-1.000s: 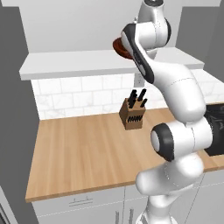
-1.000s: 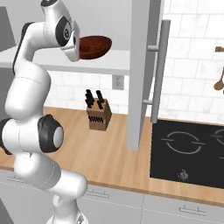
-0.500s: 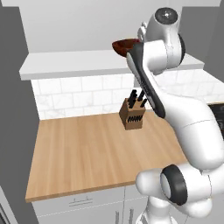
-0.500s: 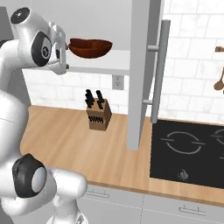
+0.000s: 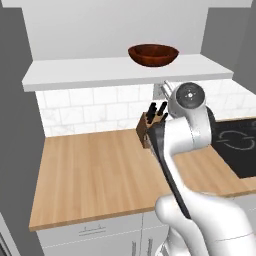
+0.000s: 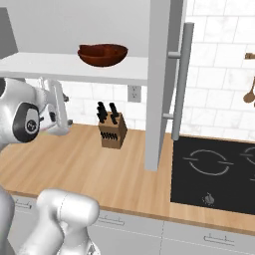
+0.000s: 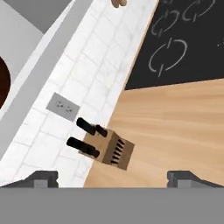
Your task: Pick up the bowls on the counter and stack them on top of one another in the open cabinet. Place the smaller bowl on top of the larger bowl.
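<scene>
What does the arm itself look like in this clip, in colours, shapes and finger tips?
The arm is made of glossy white, rounded shells with dark grey bands at the joints. A round grey cap with a small centre mark closes one joint; another sits in a black ring. In the hand view, the gripper shows two small, blocky dark grey finger tips. No cables are visible.

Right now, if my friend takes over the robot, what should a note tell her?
Hand: open, holding nothing, looking down at the knife block on the counter.
Bowls: the larger bowl sits on the open cabinet board. A second rim seems to show inside it, likely the smaller bowl, but I cannot tell for sure.
Done: probably both bowls placed and stacked.
Left: check the stack from closer. If the smaller bowl is not there, find it.
</scene>
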